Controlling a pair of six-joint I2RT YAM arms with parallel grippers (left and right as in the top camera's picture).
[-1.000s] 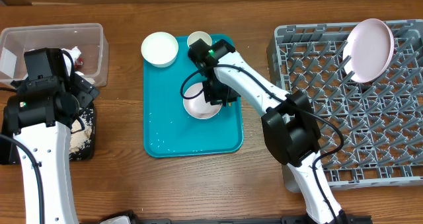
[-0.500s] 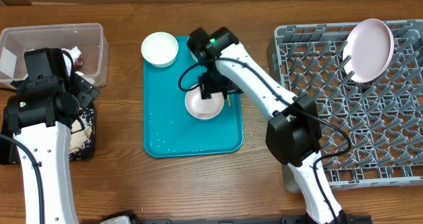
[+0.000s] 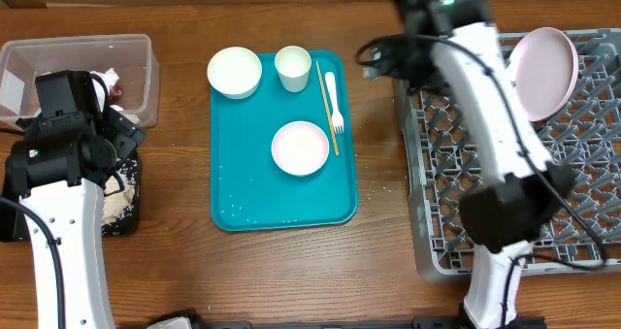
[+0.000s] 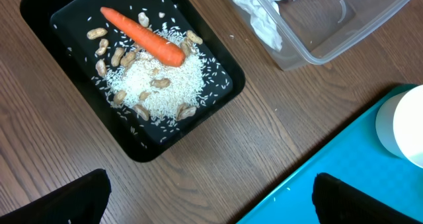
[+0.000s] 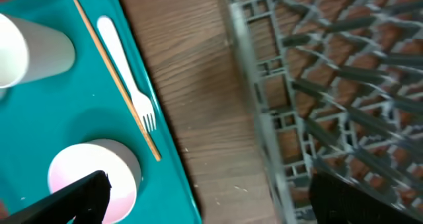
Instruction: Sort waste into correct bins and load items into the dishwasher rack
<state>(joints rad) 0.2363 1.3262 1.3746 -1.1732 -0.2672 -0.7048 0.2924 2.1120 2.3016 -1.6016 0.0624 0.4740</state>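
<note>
R arm rises from the near desk edge and stretches over the left side of the large grey plastic grid rack, wrist at its far-left corner, blurred in overhead. R tool is wide, nothing btwn the fingers, above the wood strip btwn rack and flat teal tray. L arm is bent over the left end of the wooden desk. L tool is wide too, empty.

Shallow black rectangular tray holds the orange carrot, beige peanut scraps and white crumbs; in overhead L arm hides most of it. Clear plastic tub is cut off in L wrist view, w/ crumpled white napkins inside.

Teal tray carries two white bowls, small white cup, white fork and thin wooden chopsticks; one or two, can't tell. Light pink round plate stands on edge in the rack's far side.
</note>
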